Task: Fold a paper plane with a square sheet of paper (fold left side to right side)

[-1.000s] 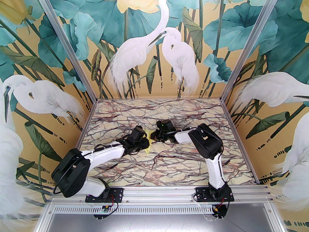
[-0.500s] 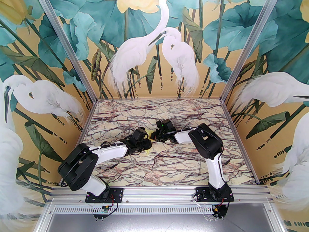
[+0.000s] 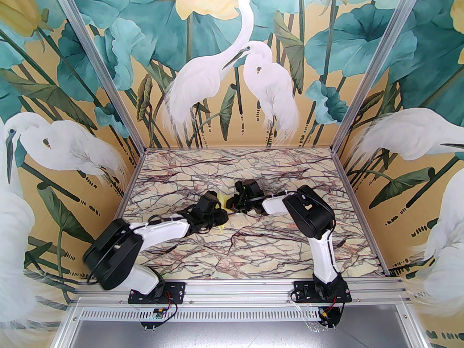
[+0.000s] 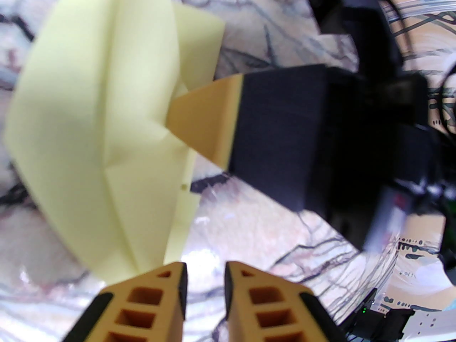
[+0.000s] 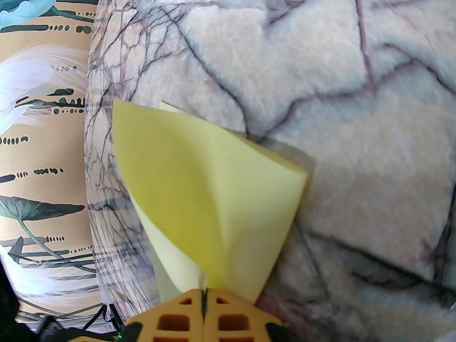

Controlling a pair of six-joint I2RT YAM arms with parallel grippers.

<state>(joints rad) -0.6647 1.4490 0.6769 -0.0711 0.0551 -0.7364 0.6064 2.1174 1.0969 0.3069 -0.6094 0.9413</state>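
Hanging just beside the near edge of the paper (image 4: 89,127), the left tool (image 4: 205,273) stands open by a narrow gap with nothing in it. The creased yellow paper lies mid-way across the counter (image 3: 253,252), between both tools. The right tool (image 5: 204,294) is pinched tight on its right side, which stands raised.

The pale yellow paper plane (image 4: 92,127) shows a raised centre ridge above the table (image 4: 249,233). The right gripper (image 4: 175,119) touches its right edge. The left gripper (image 4: 205,280) stands slightly parted, empty.
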